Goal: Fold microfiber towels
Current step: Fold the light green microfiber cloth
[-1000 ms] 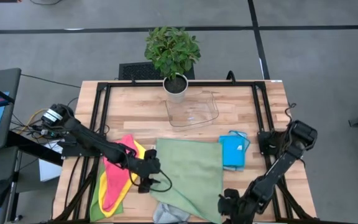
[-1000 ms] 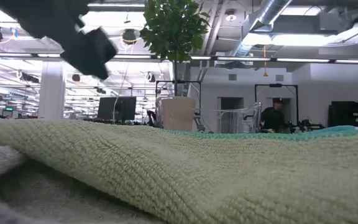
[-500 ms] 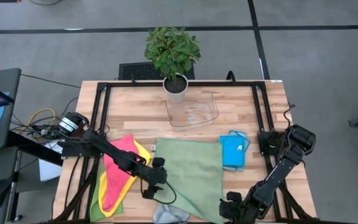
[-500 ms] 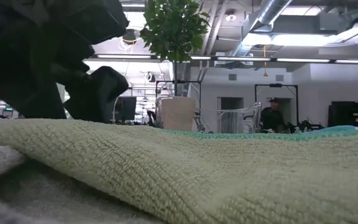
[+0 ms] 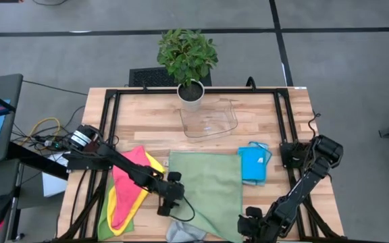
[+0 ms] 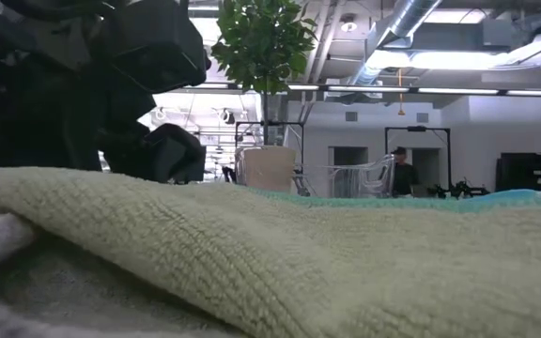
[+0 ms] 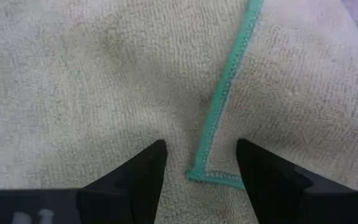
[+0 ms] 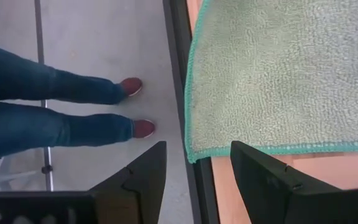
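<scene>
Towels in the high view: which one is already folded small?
The bright blue towel, a compact rectangle right of the spread green-grey towel; the pink, yellow and green towels lie loosely heaped at the left.

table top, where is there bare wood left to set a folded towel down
Bare wood shows on the table at the far left corner, left of the plant pot and clear tray, and at the far right corner, beyond the blue towel. The near half is crowded: the pink, yellow and green pile, the spread green towel, and both tools.
</scene>
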Controlling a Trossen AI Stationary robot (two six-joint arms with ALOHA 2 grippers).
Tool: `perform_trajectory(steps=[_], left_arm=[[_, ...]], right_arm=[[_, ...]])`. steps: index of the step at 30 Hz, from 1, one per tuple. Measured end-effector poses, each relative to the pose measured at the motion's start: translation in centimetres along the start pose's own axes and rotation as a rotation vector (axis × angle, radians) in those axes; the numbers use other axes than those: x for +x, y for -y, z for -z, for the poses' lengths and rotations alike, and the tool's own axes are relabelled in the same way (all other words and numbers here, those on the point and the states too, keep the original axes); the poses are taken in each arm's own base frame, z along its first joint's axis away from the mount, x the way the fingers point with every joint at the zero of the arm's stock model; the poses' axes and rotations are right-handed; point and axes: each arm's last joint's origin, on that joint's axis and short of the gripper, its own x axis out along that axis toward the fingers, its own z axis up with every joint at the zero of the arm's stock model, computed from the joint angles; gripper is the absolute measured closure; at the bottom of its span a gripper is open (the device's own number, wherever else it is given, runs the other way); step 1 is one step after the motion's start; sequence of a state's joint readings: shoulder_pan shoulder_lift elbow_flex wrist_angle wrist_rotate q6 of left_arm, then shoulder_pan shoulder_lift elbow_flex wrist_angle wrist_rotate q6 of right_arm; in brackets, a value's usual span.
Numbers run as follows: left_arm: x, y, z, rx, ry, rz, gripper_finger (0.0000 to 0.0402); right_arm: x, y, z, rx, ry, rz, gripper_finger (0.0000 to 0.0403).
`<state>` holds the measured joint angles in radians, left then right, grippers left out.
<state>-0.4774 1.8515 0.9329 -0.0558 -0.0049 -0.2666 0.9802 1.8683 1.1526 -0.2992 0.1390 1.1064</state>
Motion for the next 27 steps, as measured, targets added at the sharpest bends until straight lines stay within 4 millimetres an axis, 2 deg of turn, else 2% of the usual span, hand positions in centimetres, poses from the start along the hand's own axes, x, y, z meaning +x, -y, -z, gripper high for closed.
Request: perform_trajectory(steps=[15, 27], left_arm=[[-1.2, 0.3, -1.6, -0.011, -0.116, -0.063, 0.0276], [-1.2, 0.3, -1.7, -0.047, -0.101, -0.087, 0.0285]], right_arm=[[0.0, -0.2, 0.3, -0.017, 0.040, 0.009, 0.0198], [0.3, -0.8, 0.6, -0.109, 0.076, -0.019, 0.0198]])
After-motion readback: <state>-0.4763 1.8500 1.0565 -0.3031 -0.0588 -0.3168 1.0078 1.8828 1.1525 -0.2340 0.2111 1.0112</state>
